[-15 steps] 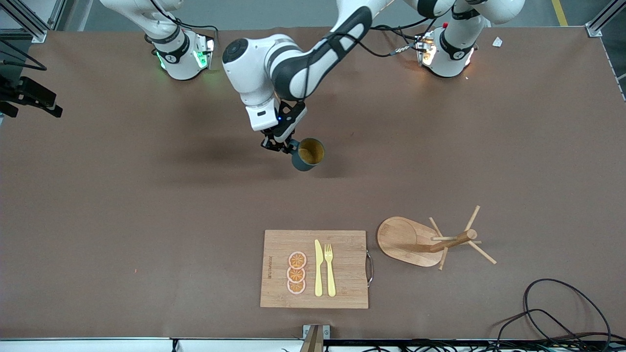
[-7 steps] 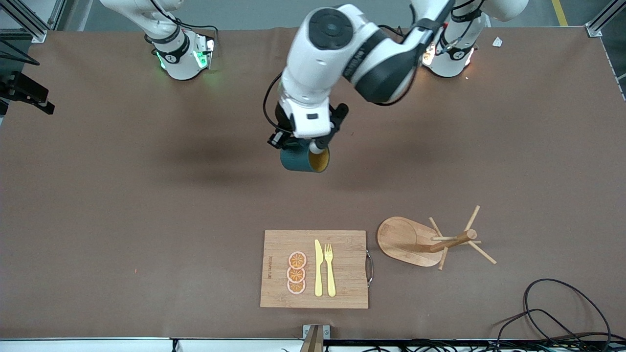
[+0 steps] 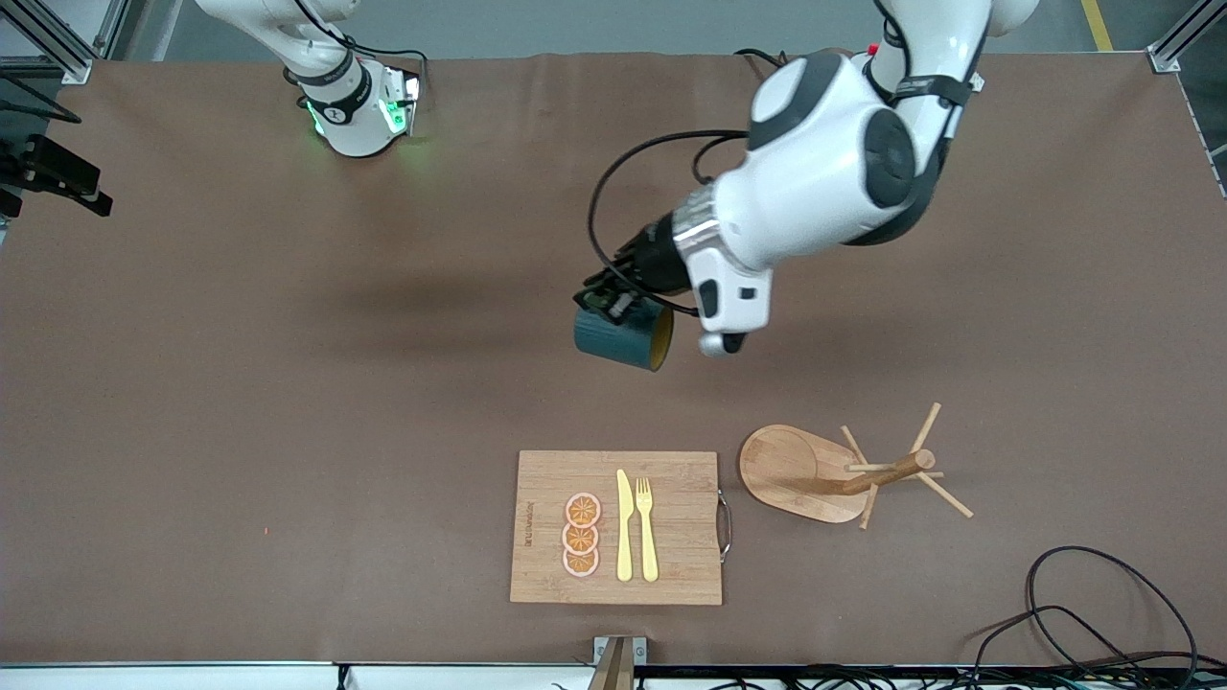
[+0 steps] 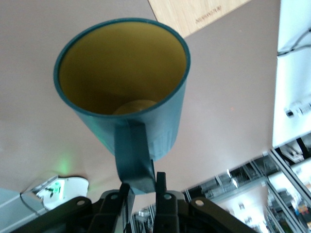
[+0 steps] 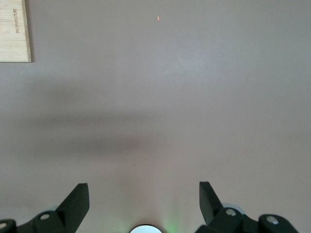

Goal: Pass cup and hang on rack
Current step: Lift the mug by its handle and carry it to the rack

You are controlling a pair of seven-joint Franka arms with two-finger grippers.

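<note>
The dark teal cup (image 3: 618, 337) with a yellowish inside hangs in the air over the bare middle of the table, tipped on its side. Its mouth faces the left arm's end of the table. My left gripper (image 3: 613, 299) is shut on the cup's handle (image 4: 133, 155); in the left wrist view the cup (image 4: 126, 87) sticks out from the left gripper (image 4: 141, 182). The wooden rack (image 3: 805, 474) stands nearer the front camera, its post and pegs (image 3: 891, 471) bare. My right gripper (image 5: 143, 191) waits open, high over bare table, holding nothing.
A bamboo cutting board (image 3: 671, 575) lies beside the rack toward the right arm's end, with orange slices (image 3: 581, 535), a yellow knife (image 3: 624, 525) and a fork (image 3: 646, 527) on it. Black cables (image 3: 1102, 613) coil at the corner near the front camera.
The left arm has swung toward its own end of the table, carrying the cup slightly nearer the rack and tipping it from mouth-up onto its side. The right gripper stays open.
</note>
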